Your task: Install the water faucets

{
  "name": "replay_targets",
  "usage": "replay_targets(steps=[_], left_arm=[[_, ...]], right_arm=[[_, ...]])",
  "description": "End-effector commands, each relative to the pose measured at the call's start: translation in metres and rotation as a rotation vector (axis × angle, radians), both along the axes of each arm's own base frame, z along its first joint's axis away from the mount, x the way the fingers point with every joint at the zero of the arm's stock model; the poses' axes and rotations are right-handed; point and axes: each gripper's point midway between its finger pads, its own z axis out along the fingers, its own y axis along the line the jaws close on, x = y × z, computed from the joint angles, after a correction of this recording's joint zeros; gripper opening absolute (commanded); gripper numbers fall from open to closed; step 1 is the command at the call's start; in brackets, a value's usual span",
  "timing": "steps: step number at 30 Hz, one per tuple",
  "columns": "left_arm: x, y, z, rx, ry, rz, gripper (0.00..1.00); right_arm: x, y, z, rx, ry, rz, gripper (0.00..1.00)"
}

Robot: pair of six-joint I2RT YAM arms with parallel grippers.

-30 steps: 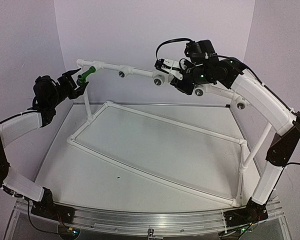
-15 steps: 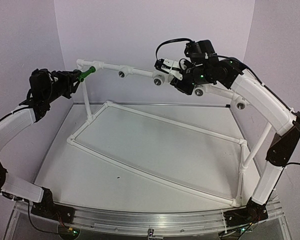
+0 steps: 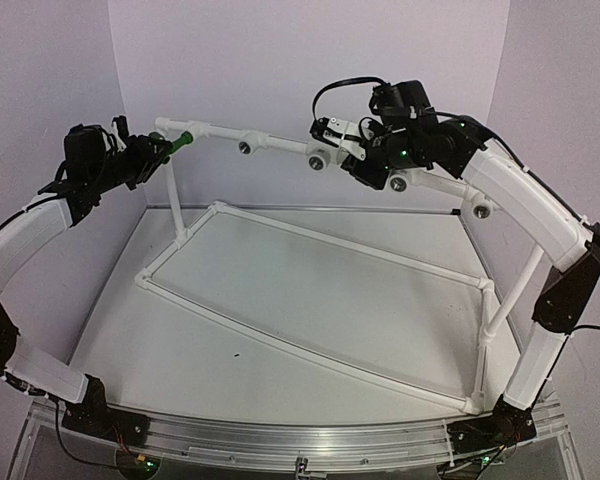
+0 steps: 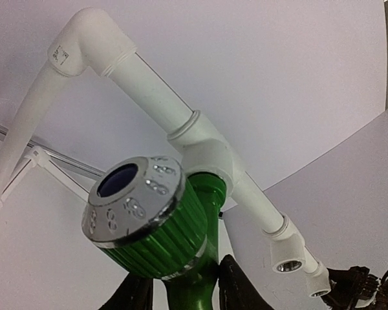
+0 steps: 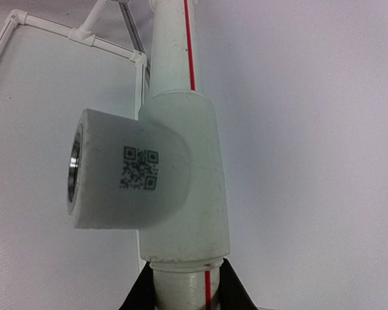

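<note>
One green water faucet [image 3: 180, 139] with a silver round end sits in the leftmost tee of the white top pipe [image 3: 220, 132]. In the left wrist view its ribbed green body [image 4: 171, 242] and silver end [image 4: 132, 197] fill the lower middle, with the stem entering the tee [image 4: 207, 152]. My left gripper [image 3: 158, 152] is shut on the faucet's green stem, its fingers [image 4: 238, 290] on either side. My right gripper [image 3: 348, 152] is shut on the white pipe [image 5: 181, 287] just below a tee fitting [image 5: 149, 174] with a printed code.
The white pipe frame has a rectangular base [image 3: 310, 300] on the table and upright posts [image 3: 175, 200]. Open tee sockets [image 3: 245, 148] [image 3: 318, 159] [image 3: 400, 183] [image 3: 480, 209] line the top pipe. Purple walls stand close behind and at both sides.
My left arm has risen and its wrist has turned with the faucet, which now points more level towards the left. The right arm has not moved.
</note>
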Motion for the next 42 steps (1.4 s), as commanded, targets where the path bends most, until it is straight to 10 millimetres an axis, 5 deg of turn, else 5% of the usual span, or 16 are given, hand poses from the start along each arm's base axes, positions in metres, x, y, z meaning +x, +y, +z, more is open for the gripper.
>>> replay_targets(steps=[1, 9, 20, 34, 37, 42], left_arm=[[-0.002, -0.003, 0.043, 0.078, -0.178, -0.029, 0.28], [-0.01, -0.004, 0.041, 0.322, -0.314, -0.054, 0.12], [-0.021, -0.007, 0.016, 0.859, -0.528, -0.16, 0.09], [-0.02, -0.003, 0.019, 1.336, -0.697, -0.139, 0.15], [-0.022, -0.003, 0.021, 1.397, -0.709, -0.124, 0.21], [-0.036, 0.001, 0.03, 1.373, -0.693, -0.11, 0.57]], right_arm=[[-0.004, -0.012, -0.003, 0.099, 0.07, -0.114, 0.0], [-0.006, -0.013, -0.002, 0.1, 0.069, -0.112, 0.0], [-0.008, -0.015, 0.0, 0.101, 0.066, -0.111, 0.0], [-0.007, -0.016, 0.0, 0.09, 0.061, -0.112, 0.0], [-0.006, -0.014, -0.001, 0.089, 0.062, -0.109, 0.0], [-0.005, -0.013, -0.003, 0.087, 0.063, -0.108, 0.0]])
